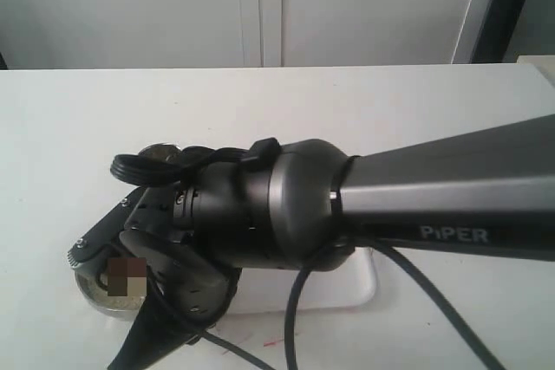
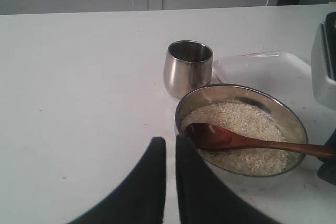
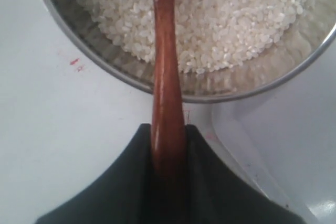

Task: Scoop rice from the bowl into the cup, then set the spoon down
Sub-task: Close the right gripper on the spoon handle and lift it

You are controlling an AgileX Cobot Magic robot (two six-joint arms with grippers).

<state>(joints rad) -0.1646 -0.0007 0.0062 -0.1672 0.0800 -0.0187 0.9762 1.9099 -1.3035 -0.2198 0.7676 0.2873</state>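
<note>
The steel bowl (image 2: 294, 124) holds a bed of rice (image 2: 236, 119). The brown wooden spoon (image 2: 220, 137) lies in it, scoop end resting on the grains and handle running out over the rim. My right gripper (image 3: 168, 127) is shut on the spoon's handle (image 3: 165, 66) just outside the bowl's rim (image 3: 105, 70), both fingers pressed to its sides. The small steel cup (image 2: 188, 69) stands upright right behind the bowl; I can see part of its inside. My left gripper (image 2: 170, 148) hovers beside the bowl's near edge, part open with nothing in it.
A white tray (image 2: 262, 64) lies flat behind and beside the bowl. In the exterior view the right arm (image 1: 416, 205) covers most of the scene, leaving only the bowl's edge (image 1: 87, 288), the cup's rim (image 1: 160, 153) and part of the tray showing. White cabinet doors stand behind the table.
</note>
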